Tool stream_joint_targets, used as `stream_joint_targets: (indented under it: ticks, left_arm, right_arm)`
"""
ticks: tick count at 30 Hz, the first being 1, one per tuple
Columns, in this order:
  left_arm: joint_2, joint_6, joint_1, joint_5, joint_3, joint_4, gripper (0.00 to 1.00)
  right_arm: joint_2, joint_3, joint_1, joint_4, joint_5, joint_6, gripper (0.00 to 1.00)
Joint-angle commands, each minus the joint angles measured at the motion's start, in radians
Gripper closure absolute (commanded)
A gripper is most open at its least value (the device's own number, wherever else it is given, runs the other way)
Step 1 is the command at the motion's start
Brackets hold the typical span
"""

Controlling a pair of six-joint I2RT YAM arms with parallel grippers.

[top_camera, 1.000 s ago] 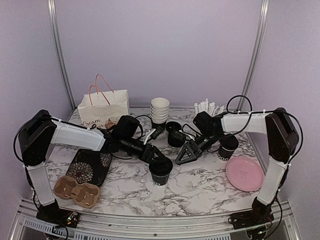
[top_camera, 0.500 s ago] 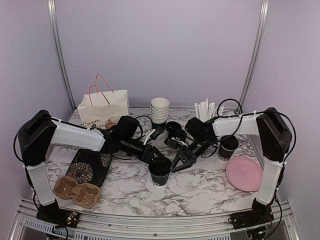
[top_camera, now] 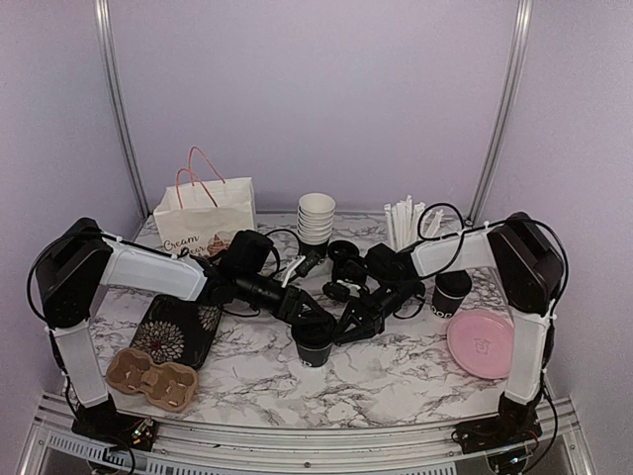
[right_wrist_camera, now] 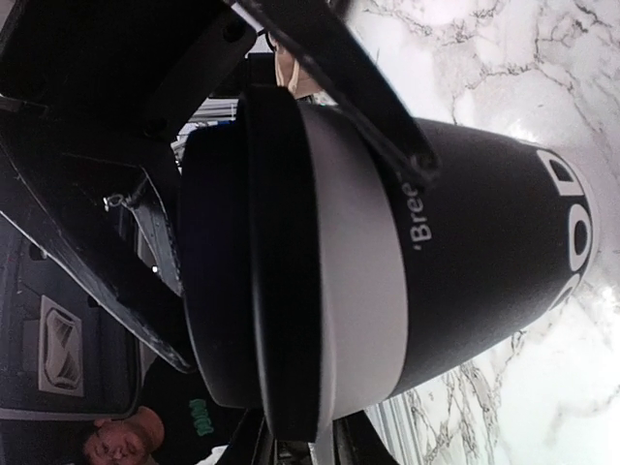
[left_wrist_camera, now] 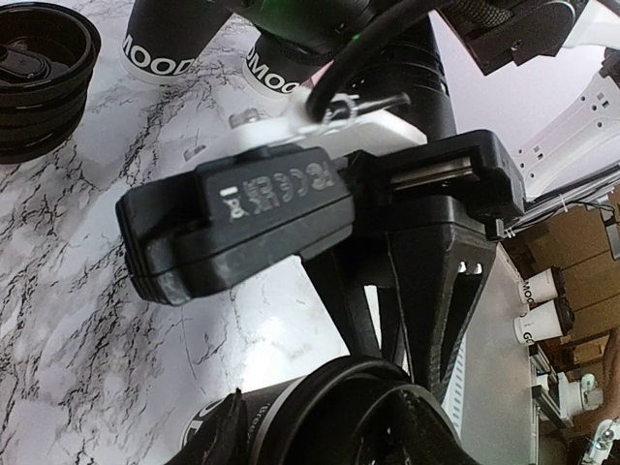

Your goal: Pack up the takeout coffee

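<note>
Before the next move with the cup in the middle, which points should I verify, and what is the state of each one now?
1. Coffee cup upright on the table: ok.
2. Lid on the cup: ok, it sits on the rim; whether it is fully pressed down, cannot tell.
3. Left gripper holding the cup: ok, the cup sits between its fingers in the left wrist view.
4. Right gripper gripping the lid: cannot tell; it is right beside the cup top.
5. Cup carrier ready: ok, both wells look empty.
</note>
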Motion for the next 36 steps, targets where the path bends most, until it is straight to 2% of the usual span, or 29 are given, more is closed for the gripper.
stream_joint_targets:
  ticks: [1,4,6,8,10,15,18,21,25,29,34,36]
  left_arm:
    - [0.118,0.024,-0.023,-0.103,-0.088,-0.249,0.49]
    - [0.119,0.023,-0.023,-0.106,-0.094,-0.249,0.49]
    - [0.117,0.022,-0.023,-0.109,-0.1,-0.249,0.49]
    - [0.114,0.019,-0.024,-0.118,-0.106,-0.25,0.49]
    - [0.111,0.019,-0.024,-0.125,-0.11,-0.249,0.49]
    - [0.104,0.013,-0.023,-0.146,-0.109,-0.249,0.5]
    - [0.091,0.011,-0.023,-0.157,-0.114,-0.249,0.5]
    - [0.074,0.008,-0.024,-0.175,-0.125,-0.249,0.5]
    - [0.039,0.013,-0.025,-0.186,-0.132,-0.249,0.5]
    - [-0.001,0.025,-0.025,-0.21,-0.108,-0.251,0.47]
    - [-0.025,0.022,-0.026,-0.238,-0.042,-0.26,0.33]
    - [-0.037,0.017,-0.025,-0.258,-0.016,-0.265,0.23]
  right_arm:
    - [0.102,-0.036,0.003,0.186,0.107,0.111,0.86]
    - [0.143,-0.04,-0.01,0.185,0.226,0.145,0.93]
    - [0.149,-0.054,-0.012,0.182,0.318,0.163,0.94]
    - [0.148,-0.062,-0.008,0.168,0.402,0.172,0.91]
    - [0.148,-0.055,-0.008,0.142,0.483,0.163,0.82]
    - [0.172,-0.05,-0.002,0.111,0.611,0.137,0.7]
    - [0.168,-0.015,0.001,0.091,0.64,0.109,0.68]
    - [0.102,0.047,0.034,0.072,0.745,0.034,0.66]
    - [0.007,0.09,0.075,0.057,0.582,-0.117,0.63]
    - [-0.103,0.134,0.09,0.016,0.536,-0.194,0.52]
    - [-0.138,0.155,0.092,-0.049,0.456,-0.255,0.44]
    - [-0.15,0.154,0.093,-0.063,0.45,-0.27,0.42]
